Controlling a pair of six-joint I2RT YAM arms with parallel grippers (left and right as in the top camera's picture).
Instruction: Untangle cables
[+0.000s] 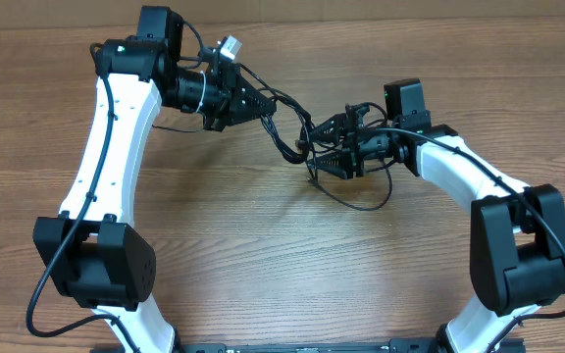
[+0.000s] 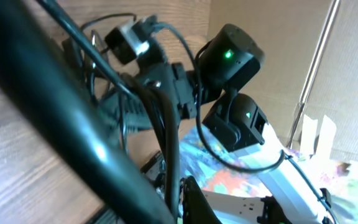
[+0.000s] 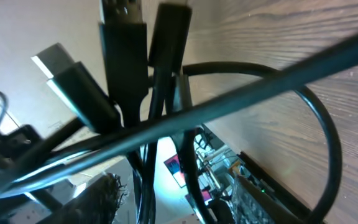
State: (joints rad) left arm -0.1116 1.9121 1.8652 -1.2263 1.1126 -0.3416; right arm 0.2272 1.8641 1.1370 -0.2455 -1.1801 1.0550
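Clearly, tangled cables (image 1: 297, 145) stretch from left jaws to right jaws.

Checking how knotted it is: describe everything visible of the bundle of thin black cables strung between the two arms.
The thin black rubbery cables hang as a tangled bundle between the shut left tool, which grips them, and the right tool, whose open jaws straddle them. Flat plug ends cluster by the right tool; one loop sags above the wooden table.
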